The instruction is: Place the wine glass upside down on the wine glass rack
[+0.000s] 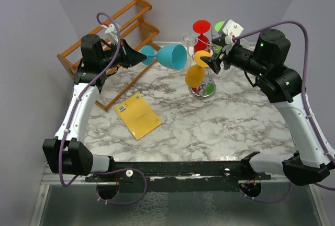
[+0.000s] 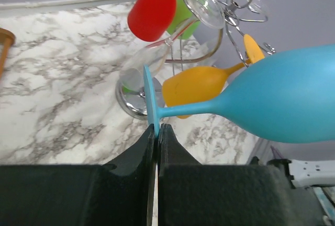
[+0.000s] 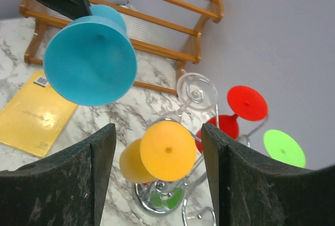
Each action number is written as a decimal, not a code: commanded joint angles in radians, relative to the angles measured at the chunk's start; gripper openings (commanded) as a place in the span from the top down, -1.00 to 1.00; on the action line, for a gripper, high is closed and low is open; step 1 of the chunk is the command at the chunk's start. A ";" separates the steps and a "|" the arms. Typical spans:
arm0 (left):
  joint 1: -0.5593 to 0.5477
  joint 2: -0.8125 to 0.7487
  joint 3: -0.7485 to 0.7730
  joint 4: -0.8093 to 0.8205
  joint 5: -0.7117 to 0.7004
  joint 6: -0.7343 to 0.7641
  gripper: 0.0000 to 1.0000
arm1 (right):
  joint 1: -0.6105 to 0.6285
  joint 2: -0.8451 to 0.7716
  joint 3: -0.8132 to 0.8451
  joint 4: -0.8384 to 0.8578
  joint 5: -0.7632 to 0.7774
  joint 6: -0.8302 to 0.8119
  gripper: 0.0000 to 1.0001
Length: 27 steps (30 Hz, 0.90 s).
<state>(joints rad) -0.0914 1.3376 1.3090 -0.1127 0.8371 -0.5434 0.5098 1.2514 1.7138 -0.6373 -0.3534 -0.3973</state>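
My left gripper (image 1: 142, 55) (image 2: 157, 127) is shut on the edge of the foot of a blue wine glass (image 1: 172, 57) (image 2: 293, 100), which lies sideways in the air with its bowl toward the wine glass rack (image 1: 203, 91) (image 2: 131, 103). An orange wine glass (image 1: 195, 74) (image 3: 167, 150) hangs bowl-down on a wire arm of the rack (image 3: 152, 205). My right gripper (image 1: 212, 61) (image 3: 158, 132) is open. Its fingers stand on either side of the orange foot, with a gap on each side. Red (image 1: 201, 27), green (image 1: 220, 26) and clear (image 1: 189, 40) glasses hang on other arms.
A slatted wooden rack (image 1: 112, 32) (image 3: 157, 6) stands at the back left against the wall. A yellow booklet (image 1: 137, 115) (image 3: 34, 113) lies flat on the marble tabletop (image 1: 235, 126), left of the middle. Grey walls close in the back and sides.
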 commanded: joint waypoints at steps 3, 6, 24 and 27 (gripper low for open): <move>-0.024 -0.051 0.147 -0.226 -0.216 0.345 1.00 | -0.089 -0.078 -0.037 0.000 0.051 -0.028 -0.39; -0.094 -0.051 0.218 -0.357 -0.302 0.556 1.00 | -0.122 -0.098 -0.063 0.014 0.101 -0.025 -0.42; -0.420 0.067 0.532 -0.929 -0.352 1.283 1.00 | -0.270 -0.107 -0.100 0.048 0.113 0.046 -0.51; -0.479 0.099 0.589 -0.947 -0.408 1.311 1.00 | -0.300 -0.106 -0.110 0.051 0.090 0.054 -0.51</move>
<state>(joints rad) -0.5095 1.4029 1.8137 -0.9825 0.5098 0.6456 0.2455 1.1519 1.6207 -0.6254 -0.2512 -0.3702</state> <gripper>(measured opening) 0.028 0.753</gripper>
